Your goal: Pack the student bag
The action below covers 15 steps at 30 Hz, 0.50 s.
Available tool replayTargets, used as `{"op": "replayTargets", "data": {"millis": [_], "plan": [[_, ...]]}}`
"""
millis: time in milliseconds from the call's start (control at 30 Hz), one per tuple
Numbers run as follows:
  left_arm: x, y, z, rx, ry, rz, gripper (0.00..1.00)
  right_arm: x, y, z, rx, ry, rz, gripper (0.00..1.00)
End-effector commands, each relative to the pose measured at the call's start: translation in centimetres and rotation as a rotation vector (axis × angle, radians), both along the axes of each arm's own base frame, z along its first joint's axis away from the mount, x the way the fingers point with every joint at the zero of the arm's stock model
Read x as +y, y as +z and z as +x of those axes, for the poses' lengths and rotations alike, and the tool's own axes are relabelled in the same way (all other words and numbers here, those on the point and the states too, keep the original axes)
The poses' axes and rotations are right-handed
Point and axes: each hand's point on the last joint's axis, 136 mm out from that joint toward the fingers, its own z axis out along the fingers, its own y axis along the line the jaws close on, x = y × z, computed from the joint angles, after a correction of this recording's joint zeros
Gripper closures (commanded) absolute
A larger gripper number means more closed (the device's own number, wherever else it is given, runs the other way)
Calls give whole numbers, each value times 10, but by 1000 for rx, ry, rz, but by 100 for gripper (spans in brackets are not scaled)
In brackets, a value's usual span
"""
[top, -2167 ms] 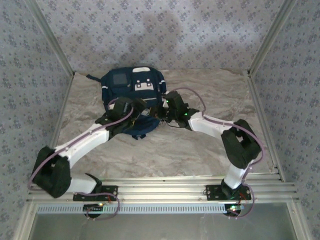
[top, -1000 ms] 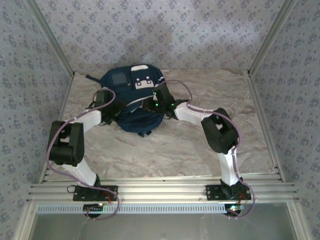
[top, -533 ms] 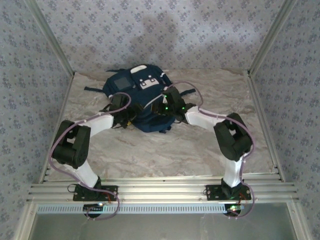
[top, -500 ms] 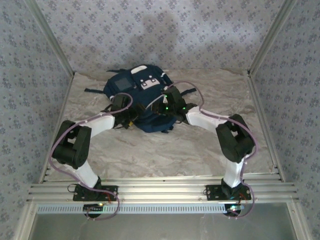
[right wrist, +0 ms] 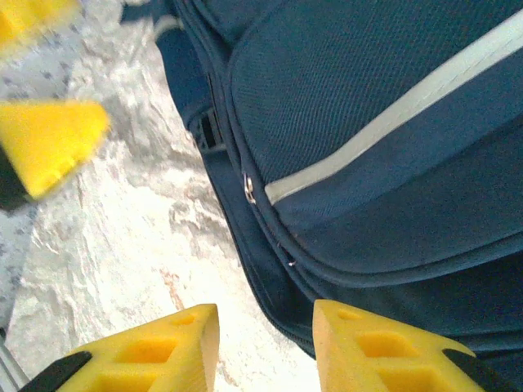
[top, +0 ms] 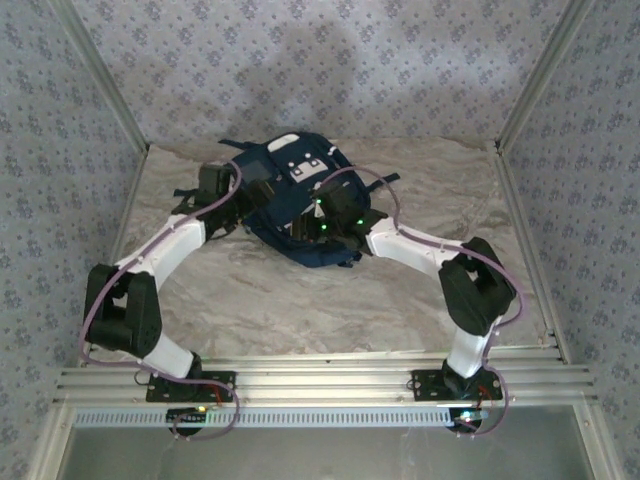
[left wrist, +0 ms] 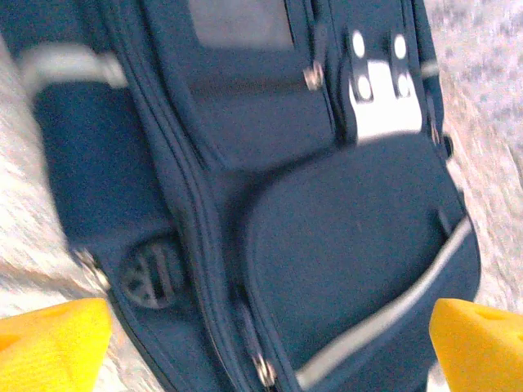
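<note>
On marbled tabletop (right wrist: 122,237), navy woven-fabric student bag (right wrist: 368,106)

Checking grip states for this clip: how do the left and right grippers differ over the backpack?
The left gripper stands wide open; the right gripper shows a narrower gap. The left looks down on the backpack's front pockets; the right sits at its zipped edge. Both hold nothing.

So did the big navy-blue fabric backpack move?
Yes. The navy-blue fabric backpack swung its near end rightward, away from the marble-patterned table's left edge.
</note>
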Motion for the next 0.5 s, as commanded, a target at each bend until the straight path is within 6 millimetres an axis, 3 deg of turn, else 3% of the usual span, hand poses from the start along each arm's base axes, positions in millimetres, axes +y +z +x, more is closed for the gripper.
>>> {"op": "replayTargets", "data": {"millis": [0,133,333,467], "plan": [[3,-18,18,36,-34,47,1,12,-7,1,37,10,-32,62],[-3,-45,32,86,-33,24,2,24,-19,2,54,34,-81,62],[-6,-81,32,152,-11,-11,9,24,-40,4,104,19,-143,63],[-9,-95,29,176,-24,-28,22,24,-51,12,70,-2,-212,63]]}}
